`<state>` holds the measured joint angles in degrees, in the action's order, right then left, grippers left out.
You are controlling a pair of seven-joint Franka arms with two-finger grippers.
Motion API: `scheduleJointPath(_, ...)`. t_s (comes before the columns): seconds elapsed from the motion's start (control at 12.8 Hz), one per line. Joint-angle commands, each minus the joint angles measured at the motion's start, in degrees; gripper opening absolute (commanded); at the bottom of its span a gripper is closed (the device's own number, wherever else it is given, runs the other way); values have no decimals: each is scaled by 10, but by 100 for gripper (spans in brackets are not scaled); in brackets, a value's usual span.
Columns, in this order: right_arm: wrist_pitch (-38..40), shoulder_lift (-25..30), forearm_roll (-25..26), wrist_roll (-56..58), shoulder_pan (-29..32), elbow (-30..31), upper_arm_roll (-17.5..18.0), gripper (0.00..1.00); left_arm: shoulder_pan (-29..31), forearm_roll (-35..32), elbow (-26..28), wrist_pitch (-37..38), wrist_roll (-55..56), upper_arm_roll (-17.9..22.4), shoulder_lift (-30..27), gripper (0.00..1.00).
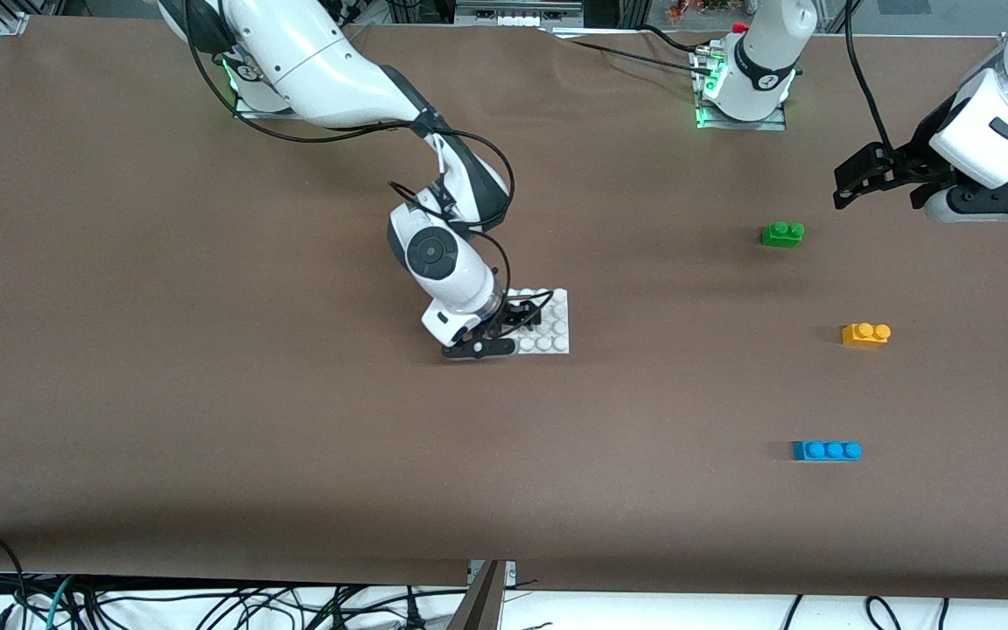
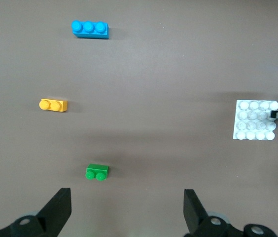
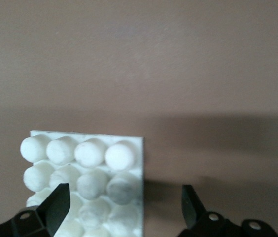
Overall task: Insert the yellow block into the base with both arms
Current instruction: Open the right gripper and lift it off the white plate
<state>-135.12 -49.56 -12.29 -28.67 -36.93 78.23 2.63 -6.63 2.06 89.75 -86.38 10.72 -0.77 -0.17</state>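
Base (image 1: 546,325) corner under open right claw (image 1: 500,328)

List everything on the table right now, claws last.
base: 1, white, studded plate, mid-table on the brown table cover, under the right claw.
yellow block: 1, orange-yellow, two studs, toward the left arm's end, untouched.
green block: 1, green, two studs, farther from the front camera than the yellow block.
blue block: 1, blue, three studs, nearer the front camera than the yellow block.
cables: several, black, along the table's near edge.
right claw: 1, black, open, down at the base's edge toward the right arm's end, holding nothing.
left claw: 1, black, open, empty, up in the air near the green block; this arm waits.
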Motion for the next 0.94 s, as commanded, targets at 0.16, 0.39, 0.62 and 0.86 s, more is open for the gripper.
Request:
scheduleJointPath(0.16,151,67,16,82,79,8,4,100,3,7,-15,10,1,4,15,100)
scheduleJointPath(0.39,237,102,15,106,99,10,-44,100,53,11,-8,-6,-4,-15,18,100)
scheduleJointPath(0.62,306,129,13,155,100,15,-108,100,95,17,5,-22,-6,-42,18,100)
scheduleJointPath(0.86,351,160,13,166,103,22,-168,100,100,12,45,-40,-5,-42,18,100)
